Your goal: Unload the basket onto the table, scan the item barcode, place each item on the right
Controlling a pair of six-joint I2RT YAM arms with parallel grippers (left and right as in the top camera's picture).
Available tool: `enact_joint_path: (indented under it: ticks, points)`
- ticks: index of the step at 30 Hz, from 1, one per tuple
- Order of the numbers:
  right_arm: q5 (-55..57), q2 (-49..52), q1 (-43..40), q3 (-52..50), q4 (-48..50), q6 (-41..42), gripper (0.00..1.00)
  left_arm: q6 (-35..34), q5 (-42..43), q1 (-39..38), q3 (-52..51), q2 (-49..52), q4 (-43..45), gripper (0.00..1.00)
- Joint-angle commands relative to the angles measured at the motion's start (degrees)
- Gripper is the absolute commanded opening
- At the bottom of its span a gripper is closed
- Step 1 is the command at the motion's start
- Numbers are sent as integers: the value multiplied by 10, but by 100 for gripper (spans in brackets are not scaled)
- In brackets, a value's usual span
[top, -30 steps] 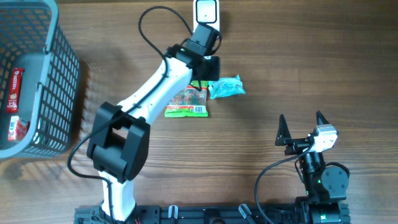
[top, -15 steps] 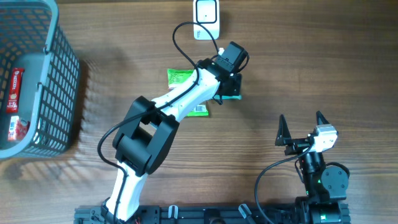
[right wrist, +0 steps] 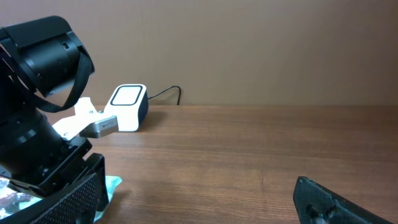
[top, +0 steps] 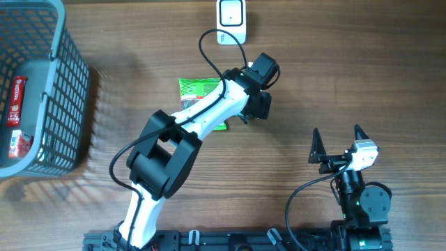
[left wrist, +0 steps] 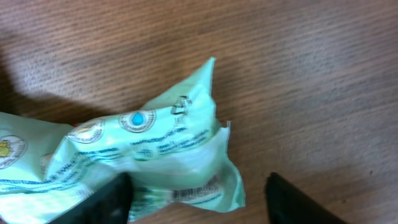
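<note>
A mint-green packet [left wrist: 143,149] lies crumpled on the wooden table, its barcode [left wrist: 196,193] showing near the lower edge. My left gripper [left wrist: 199,205] hangs over it, open, with the packet's lower right corner between the two dark fingers and neither one pressing it. From overhead the left gripper [top: 256,108] hides this packet. The white scanner [top: 231,12] stands at the table's far edge. My right gripper [top: 339,143] is open and holds nothing, well to the right. The right wrist view shows the scanner [right wrist: 127,106] and a mint packet corner [right wrist: 112,183].
A green snack packet [top: 198,87] lies partly under the left arm [top: 202,118]. A grey mesh basket [top: 70,84] at the far left holds a few red packets. The left arm's own black cable loops over it.
The left gripper swung right, away from the scanner, and came over the mint packet. Its jaws narrowed, then opened wide again. The right arm has not moved.
</note>
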Motion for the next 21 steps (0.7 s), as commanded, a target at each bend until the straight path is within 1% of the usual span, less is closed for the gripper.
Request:
enact_joint_path:
  ticks: [1,4,6,8,10,11,13,14,15,17,18,21]
  points:
    - [-7,-2,-3,-1,2,-7,100,16,-18,4,6,-21,-4,73]
    - [-7,-2,-3,-1,2,-7,100,16,-19,4,6,-30,38,74]
    - [-7,-2,-3,-1,2,-7,100,16,-19,5,6,-18,79,74]
    - [-7,-2,-3,-1,2,-7,100,14,-19,5,6,-3,108,69]
    - [-7,-2,-3,-1,2,-7,100,-15,-52,5,6,16,122,67]
    - [-7,-2,-3,-1,2,-7,100,-17,-60,6,6,24,126,64]
    - [-7,-2,-3,-1,2,-7,100,-17,-61,5,6,32,137,45]
    - [-7,-2,-3,-1,2,-7,100,-17,-61,4,6,33,139,38]
    - [-7,-2,-3,-1,2,-7,100,-17,-61,3,6,33,136,34]
    - [-7,-2,-3,-1,2,-7,100,-24,-52,0,6,33,111,33]
    - [-7,-2,-3,-1,2,-7,100,-25,-26,-4,6,33,88,33]
    - [-7,-2,-3,-1,2,-7,100,-11,40,-16,6,33,36,42]
